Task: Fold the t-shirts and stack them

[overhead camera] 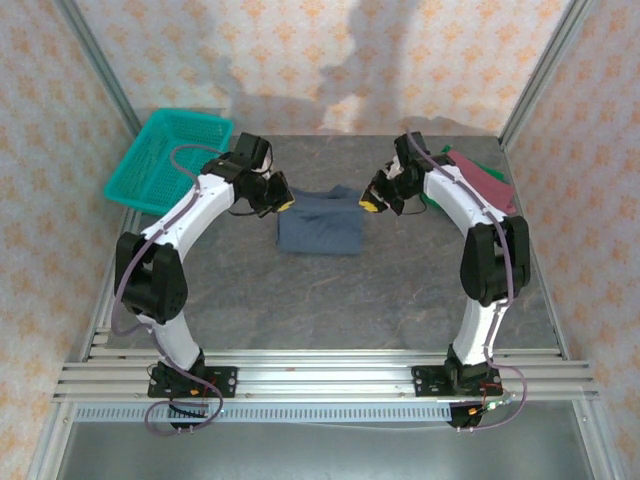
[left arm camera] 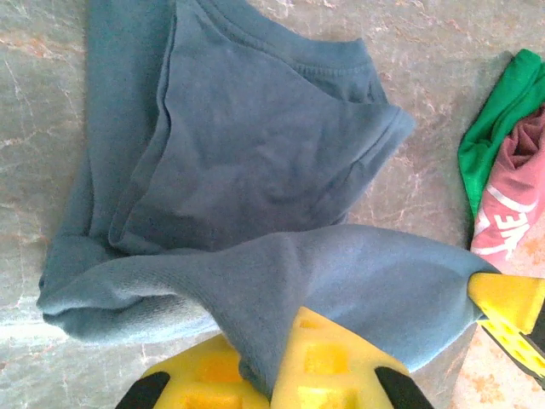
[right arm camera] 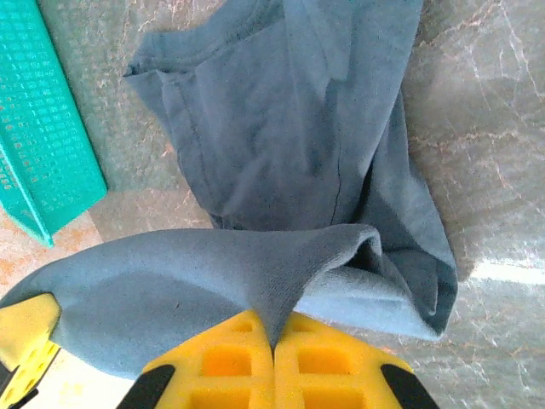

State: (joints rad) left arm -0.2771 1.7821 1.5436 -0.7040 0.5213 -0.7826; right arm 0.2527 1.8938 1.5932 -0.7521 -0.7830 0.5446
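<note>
Yellow pads (left arm camera: 328,371) of the left pincer (left arm camera: 271,382) are pressed together on an edge of the slate-blue t-shirt (left arm camera: 255,153), with the cloth pinched between them and spilling out to both sides. The right pincer (right arm camera: 274,368) is closed the same way, its jaws meeting on the other end of that same edge. Between the two pincers the gripped edge runs as a stretched band of cloth, held up off the worktop (overhead camera: 330,300). In each wrist view the tip of the opposite pincer shows at the far end of this band.

Just beyond the pincers, the rest of the blue shirt lies bunched and partly folded on the grey marbled surface. A hemmed sleeve opening and the collar seam show ahead of the left pincer. A long side seam runs ahead of the right one.

Farther out, on the outer side of the right pincer, the green t-shirt (left arm camera: 502,111) and the dark red t-shirt (left arm camera: 509,217) with white lettering lie crumpled against each other, apart from the blue shirt. On the outer side of the left pincer and farther back, the teal mesh basket (right arm camera: 43,145) sits at the worktop's corner, clear of the cloth
</note>
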